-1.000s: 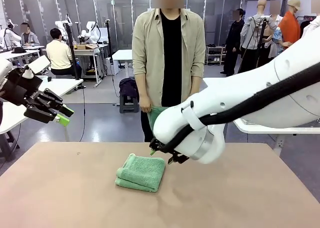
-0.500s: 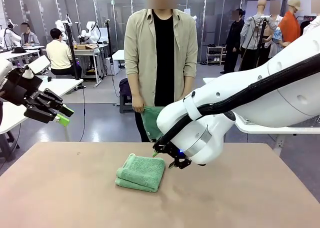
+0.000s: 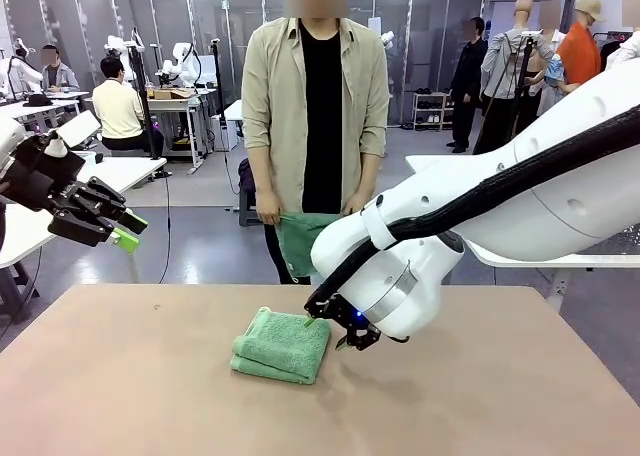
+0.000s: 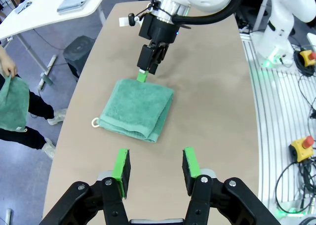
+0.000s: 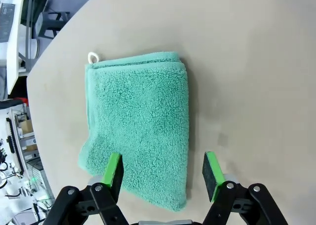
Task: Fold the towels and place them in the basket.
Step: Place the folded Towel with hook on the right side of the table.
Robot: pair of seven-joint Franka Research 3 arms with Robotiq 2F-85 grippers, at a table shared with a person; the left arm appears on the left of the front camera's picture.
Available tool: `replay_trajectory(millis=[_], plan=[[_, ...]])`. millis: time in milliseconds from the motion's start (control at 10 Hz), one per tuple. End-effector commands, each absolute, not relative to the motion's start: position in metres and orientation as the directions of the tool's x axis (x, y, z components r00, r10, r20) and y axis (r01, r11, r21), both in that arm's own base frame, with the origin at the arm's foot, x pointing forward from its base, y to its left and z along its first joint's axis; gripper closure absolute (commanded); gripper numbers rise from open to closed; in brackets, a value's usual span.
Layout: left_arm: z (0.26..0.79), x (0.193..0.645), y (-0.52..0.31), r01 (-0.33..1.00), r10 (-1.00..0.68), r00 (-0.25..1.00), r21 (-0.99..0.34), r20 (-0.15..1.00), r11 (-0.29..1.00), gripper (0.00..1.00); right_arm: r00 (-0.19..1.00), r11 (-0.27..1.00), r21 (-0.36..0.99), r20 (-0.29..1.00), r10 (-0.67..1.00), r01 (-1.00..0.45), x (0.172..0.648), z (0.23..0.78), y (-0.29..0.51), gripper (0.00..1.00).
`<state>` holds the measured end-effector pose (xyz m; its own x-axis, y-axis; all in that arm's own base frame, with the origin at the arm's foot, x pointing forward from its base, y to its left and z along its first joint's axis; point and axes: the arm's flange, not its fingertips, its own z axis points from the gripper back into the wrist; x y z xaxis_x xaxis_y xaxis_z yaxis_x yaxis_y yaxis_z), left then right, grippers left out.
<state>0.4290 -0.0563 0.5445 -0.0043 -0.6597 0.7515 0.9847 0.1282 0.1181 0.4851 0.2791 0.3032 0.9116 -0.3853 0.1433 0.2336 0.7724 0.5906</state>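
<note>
Ok, front: right gripper [image 3: 340,328] hangs spread just beside the folded towel [image 3: 283,344]; left gripper [image 3: 105,226] sits well away.
Left wrist: pads apart, empty, towel ahead.
Right wrist: towel's edge lies between the pads.
I'd drop straight down and pinch every layer so the fold holds.

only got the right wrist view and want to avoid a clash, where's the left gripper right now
observer: The left gripper is raised high at the left end of the tan table, jaws open, holding nothing.
operator: anyone near the table
observer: A person stands at the far side, holding a second mint-green terry-cloth towel up by its top edge.
operator: how low is my gripper
observer: The right gripper hangs low at the right edge of the folded mint-green terry-cloth towel; whether it touches is unclear.
</note>
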Motion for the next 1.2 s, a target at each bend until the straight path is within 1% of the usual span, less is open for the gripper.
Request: replay_trajectory(millis=[0, 600, 700, 800, 900, 1000, 1100], plan=[[0.545, 0.428, -0.057, 0.984, -0.65, -0.011, 0.125, 0.76, 0.129, 0.44, 0.923, 0.764, 0.61, 0.133, -0.361, 0.211, 0.498, 0.295, 0.281, 0.19], [0.545, 0.428, -0.057, 0.984, -0.65, -0.011, 0.125, 0.76, 0.129, 0.44, 0.934, 0.774, 0.587, 0.082, -0.347, 0.237, 0.51, 0.288, 0.288, 0.19], [0.545, 0.428, -0.057, 0.984, -0.65, -0.011, 0.125, 0.76, 0.129, 0.44, 0.932, 0.783, 0.581, 0.11, -0.347, 0.222, 0.509, 0.287, 0.288, 0.3], [0.545, 0.428, -0.057, 0.984, -0.65, -0.011, 0.125, 0.76, 0.129, 0.44, 0.932, 0.787, 0.578, 0.119, -0.343, 0.215, 0.509, 0.287, 0.288, 0.38], [0.545, 0.428, -0.057, 0.984, -0.65, -0.011, 0.125, 0.76, 0.129, 0.44, 0.933, 0.788, 0.577, 0.118, -0.339, 0.214, 0.51, 0.287, 0.288, 0.49], [0.545, 0.428, -0.057, 0.984, -0.65, -0.011, 0.125, 0.76, 0.129, 0.44, 0.933, 0.789, 0.576, 0.122, -0.34, 0.213, 0.509, 0.286, 0.288, 0.57], [0.545, 0.428, -0.057, 0.984, -0.65, -0.011, 0.125, 0.76, 0.129, 0.44, 0.932, 0.79, 0.574, 0.12, -0.342, 0.215, 0.509, 0.286, 0.288, 0.68]])
